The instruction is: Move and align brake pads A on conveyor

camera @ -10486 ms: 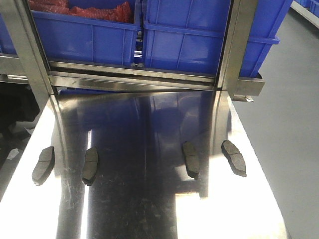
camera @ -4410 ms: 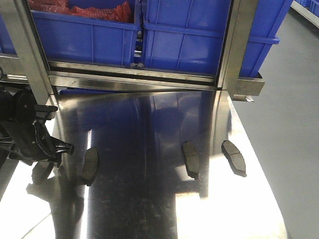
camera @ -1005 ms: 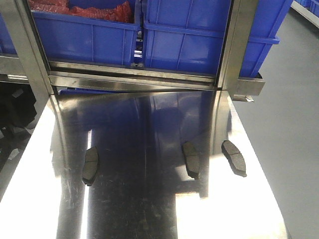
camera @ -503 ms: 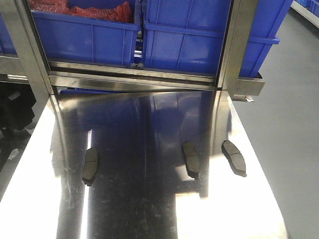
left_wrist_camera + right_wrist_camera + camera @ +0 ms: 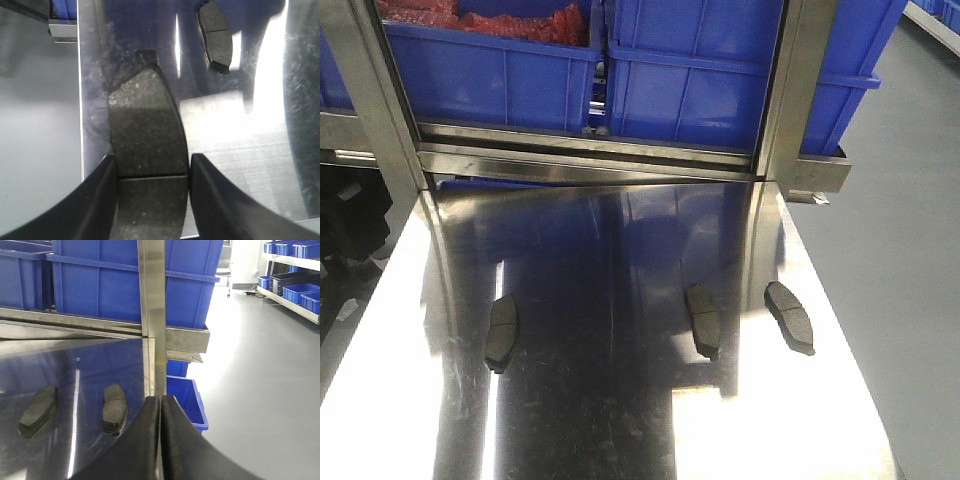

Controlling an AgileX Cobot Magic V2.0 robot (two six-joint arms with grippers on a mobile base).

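We find the left gripper [image 5: 152,162] pinching one of the brake pads A, the held pad [image 5: 145,125], at its centre groove over the edge of the steel table [image 5: 620,420]. We therefore judge the transfer step to be in hand; the next move calls for carrying it to the conveyor, which no view shows, and setting it down square. The right gripper [image 5: 160,402] is pressed together on nothing. The left pad [image 5: 501,332], middle pad [image 5: 702,320] and right pad [image 5: 790,317] lie on the table awaiting pickup, with the steel upright [image 5: 152,315] and blue bins [image 5: 700,90] close behind them limiting any approach from that side.
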